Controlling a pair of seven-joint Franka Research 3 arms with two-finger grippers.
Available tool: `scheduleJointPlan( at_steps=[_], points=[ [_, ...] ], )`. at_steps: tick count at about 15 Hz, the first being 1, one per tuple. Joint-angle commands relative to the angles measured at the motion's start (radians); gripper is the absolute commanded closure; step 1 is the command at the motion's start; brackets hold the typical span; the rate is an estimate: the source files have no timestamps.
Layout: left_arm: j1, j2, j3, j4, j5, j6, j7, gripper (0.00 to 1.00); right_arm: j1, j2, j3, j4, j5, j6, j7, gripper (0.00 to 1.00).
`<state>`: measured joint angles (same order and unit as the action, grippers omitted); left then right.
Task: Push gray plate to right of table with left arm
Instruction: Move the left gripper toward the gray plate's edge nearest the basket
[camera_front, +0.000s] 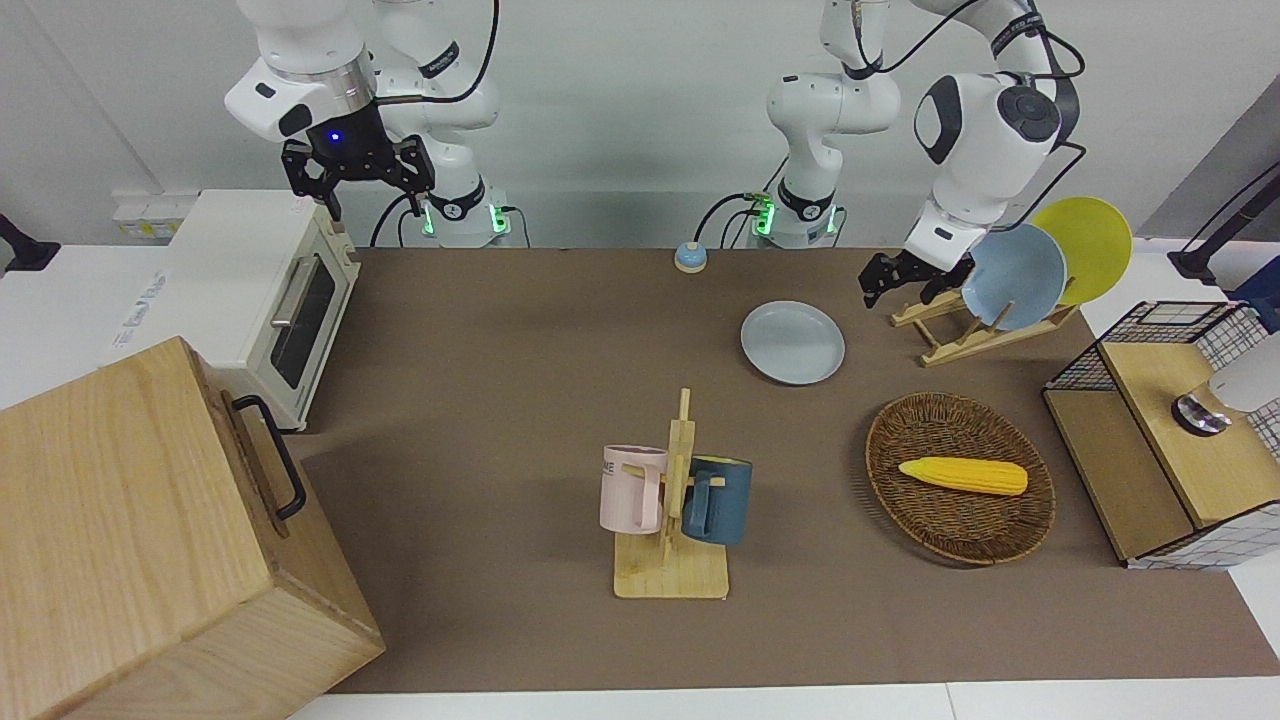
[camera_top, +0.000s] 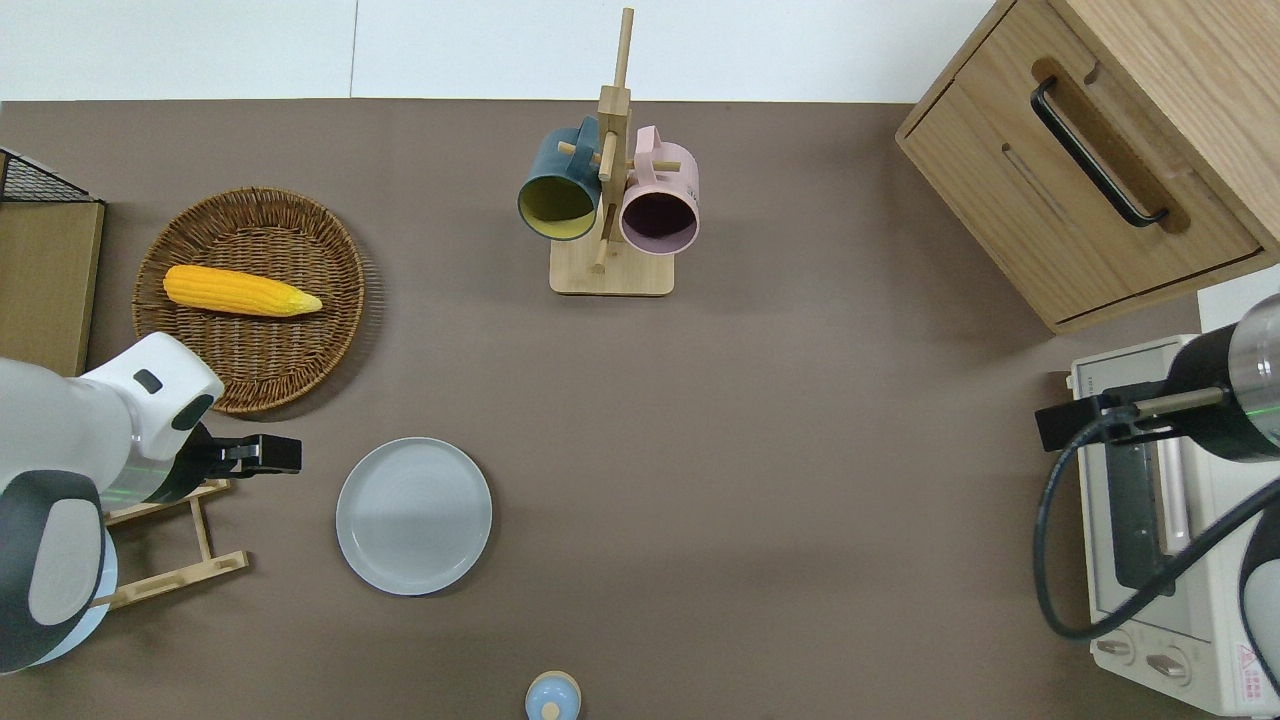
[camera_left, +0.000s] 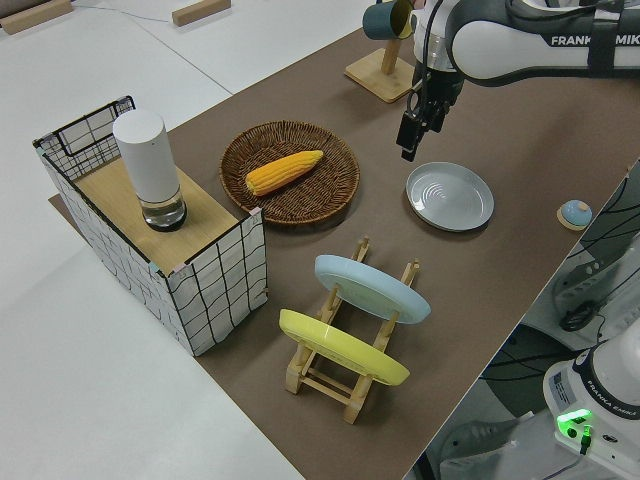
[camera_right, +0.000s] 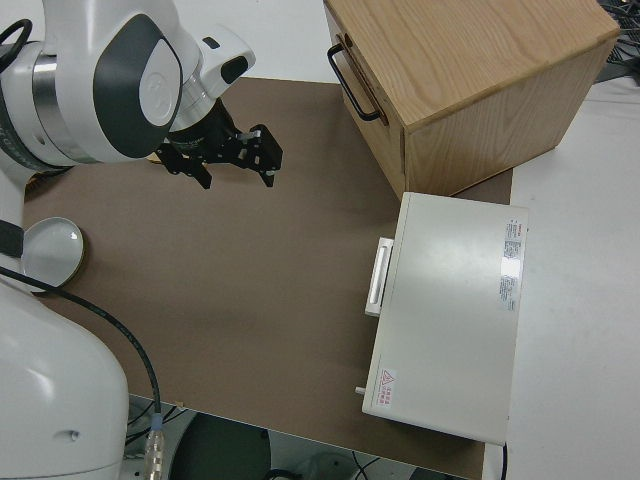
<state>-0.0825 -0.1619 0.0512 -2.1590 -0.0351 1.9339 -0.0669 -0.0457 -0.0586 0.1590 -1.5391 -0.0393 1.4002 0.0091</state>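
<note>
The gray plate (camera_front: 793, 342) lies flat on the brown table (camera_front: 500, 350), nearer to the robots than the mug rack; it also shows in the overhead view (camera_top: 414, 515) and the left side view (camera_left: 450, 196). My left gripper (camera_front: 898, 287) is open and empty. In the overhead view it (camera_top: 283, 455) is well above bare table between the plate rack and the gray plate, a short gap from the plate's rim on the side toward the left arm's end. It also shows in the left side view (camera_left: 411, 138). My right gripper (camera_front: 355, 185) is open and parked.
A wooden plate rack (camera_front: 975, 330) holds a bluer plate (camera_front: 1015, 275) and a yellow plate (camera_front: 1090, 235). A wicker basket (camera_front: 890, 430) holds corn (camera_front: 963, 476). There is also a mug rack (camera_front: 672, 570), a blue bell (camera_front: 690, 257), a toaster oven (camera_front: 250, 290), a wooden cabinet (camera_front: 150, 540) and a wire crate (camera_front: 1150, 330).
</note>
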Motion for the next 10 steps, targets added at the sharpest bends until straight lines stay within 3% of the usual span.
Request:
scheduleJointPlan(
  at_steps=[1, 5, 8, 10],
  points=[
    [0.004, 0.022, -0.002, -0.079, 0.014, 0.112, 0.021, 0.00, -0.008, -0.010, 0.005, -0.004, -0.001, -0.012, -0.008, 0.005],
    [0.003, 0.076, -0.002, -0.186, 0.011, 0.284, 0.038, 0.01, -0.008, -0.010, 0.005, -0.004, 0.001, -0.012, -0.008, 0.005],
    [0.004, 0.140, -0.002, -0.209, 0.007, 0.358, 0.079, 0.01, -0.008, -0.010, 0.005, -0.004, -0.001, -0.012, -0.008, 0.005],
    [0.004, 0.150, -0.002, -0.219, 0.003, 0.372, 0.097, 0.06, -0.008, -0.010, 0.005, -0.004, 0.001, -0.012, -0.008, 0.005]
  ],
)
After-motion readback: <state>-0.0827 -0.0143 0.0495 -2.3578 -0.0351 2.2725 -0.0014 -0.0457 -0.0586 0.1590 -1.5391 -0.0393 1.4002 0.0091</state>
